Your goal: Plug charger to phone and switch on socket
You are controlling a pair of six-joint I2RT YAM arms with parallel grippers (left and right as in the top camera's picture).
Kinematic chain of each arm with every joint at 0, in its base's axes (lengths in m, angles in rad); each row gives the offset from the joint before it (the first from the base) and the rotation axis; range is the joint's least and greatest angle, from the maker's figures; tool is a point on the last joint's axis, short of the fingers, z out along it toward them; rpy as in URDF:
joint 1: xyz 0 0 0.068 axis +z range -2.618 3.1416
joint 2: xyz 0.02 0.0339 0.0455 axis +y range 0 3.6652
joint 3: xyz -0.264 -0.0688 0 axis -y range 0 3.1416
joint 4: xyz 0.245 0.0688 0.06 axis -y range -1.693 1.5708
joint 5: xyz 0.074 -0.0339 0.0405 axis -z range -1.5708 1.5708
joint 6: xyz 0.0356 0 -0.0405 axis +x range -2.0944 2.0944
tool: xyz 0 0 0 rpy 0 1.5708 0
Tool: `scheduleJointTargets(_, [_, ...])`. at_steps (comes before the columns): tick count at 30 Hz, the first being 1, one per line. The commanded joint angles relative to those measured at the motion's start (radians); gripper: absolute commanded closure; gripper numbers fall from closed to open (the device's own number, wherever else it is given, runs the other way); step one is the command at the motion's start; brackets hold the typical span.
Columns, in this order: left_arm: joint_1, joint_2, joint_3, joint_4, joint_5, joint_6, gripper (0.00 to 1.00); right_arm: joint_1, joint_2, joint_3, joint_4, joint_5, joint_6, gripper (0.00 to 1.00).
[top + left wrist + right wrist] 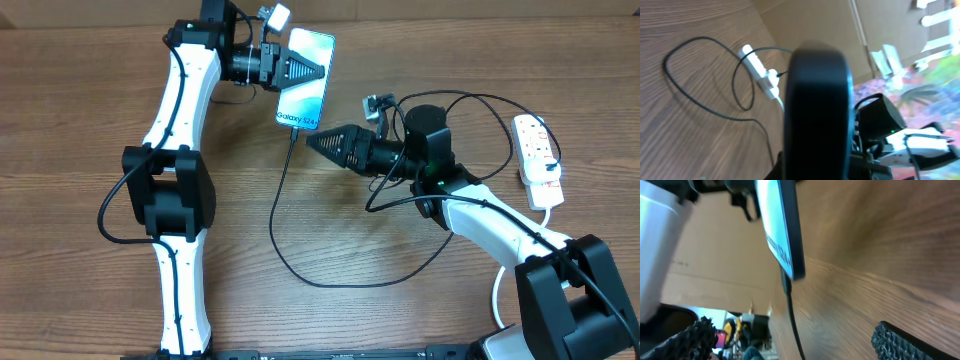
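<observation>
Phone (312, 100) is held at a tilt above the table (80, 120), pinched between the fingers of the left end effector (322, 68). The black charger (275, 215) meets the phone's lower short edge, beside the "Galaxy S24" text, and loops away across the wood. The right end effector (312, 140) sits just beside that edge, its fingers (910, 342) spread wide and holding nothing. The white socket (535, 150) lies well apart, at the right side of the table.

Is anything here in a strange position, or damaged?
The phone is not lying flat: the left gripper holds it tilted above the table, with the charger hanging from its lower edge. Nothing looks damaged or spilled.
</observation>
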Motion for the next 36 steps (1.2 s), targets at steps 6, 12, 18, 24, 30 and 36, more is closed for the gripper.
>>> scheduleJointTargets(6, [-0.025, -0.049, 0.013, -0.039, -0.276, 0.06, 0.96, -0.02, 0.001, 0.02, -0.177, -0.017, -0.222, 0.0])
scheduleJointTargets(12, [-0.063, -0.045, 0.013, -0.055, -0.448, 0.073, 0.96, -0.045, 0.001, 0.02, -0.225, -0.014, -0.232, 0.0])
scheduleJointTargets(18, [-0.09, -0.045, 0.013, -0.055, -0.382, 0.254, 0.96, -0.054, 0.001, 0.02, -0.244, -0.011, -0.233, 0.0])
scheduleJointTargets(24, [-0.079, -0.045, 0.013, -0.032, -0.112, 0.367, 0.96, -0.055, 0.001, 0.02, -0.248, -0.011, -0.257, 0.0])
scheduleJointTargets(30, [-0.073, -0.045, 0.014, -0.019, -0.004, 0.382, 0.93, -0.055, 0.001, 0.02, -0.248, -0.005, -0.258, 0.0])
scheduleJointTargets(36, [-0.073, -0.045, 0.013, -0.019, -0.026, 0.351, 0.96, -0.055, 0.001, 0.02, -0.269, 0.041, -0.257, 0.0])
